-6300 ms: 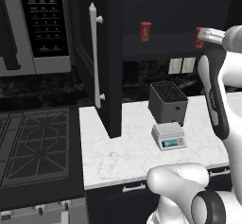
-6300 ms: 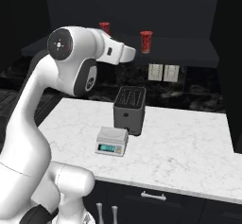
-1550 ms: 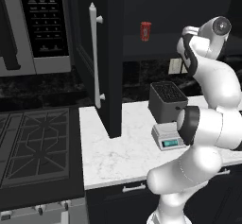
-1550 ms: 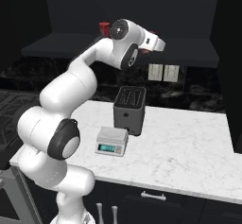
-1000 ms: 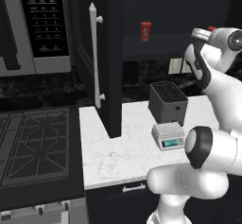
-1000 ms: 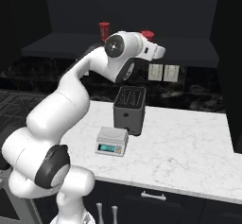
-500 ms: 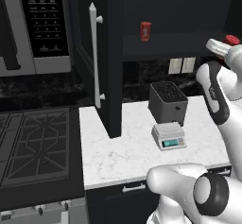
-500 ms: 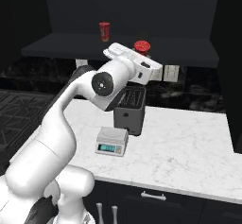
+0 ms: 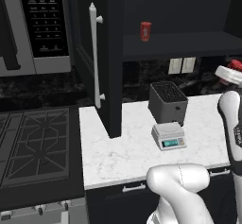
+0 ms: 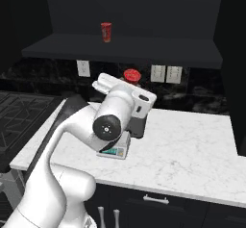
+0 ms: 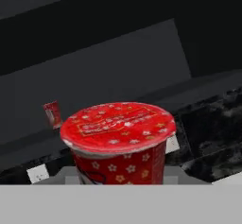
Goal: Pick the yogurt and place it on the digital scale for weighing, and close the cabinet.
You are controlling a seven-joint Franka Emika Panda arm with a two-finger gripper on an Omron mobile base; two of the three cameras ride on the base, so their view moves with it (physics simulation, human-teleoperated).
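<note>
- The yogurt (image 11: 118,142) sits tilted in the gripper (image 10: 126,81), its lid leaning toward the robot's side, held above the counter
- The jaws are closed around its lower body
- The digital scale (image 9: 168,136) rests on the counter before the toaster (image 9: 167,101)

Yogurt (image 10: 131,75) above the digital scale (image 10: 116,150)

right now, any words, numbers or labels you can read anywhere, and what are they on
Nothing reads clearly enough to quote.
Yogurt: pale print on the red lid, too blurred to read.
Scale: teal-lit display, digits too small.
Microwave: rows of pale button marks, too small.
Slim red container on the cabinet shelf: pale marks, unreadable.
</note>
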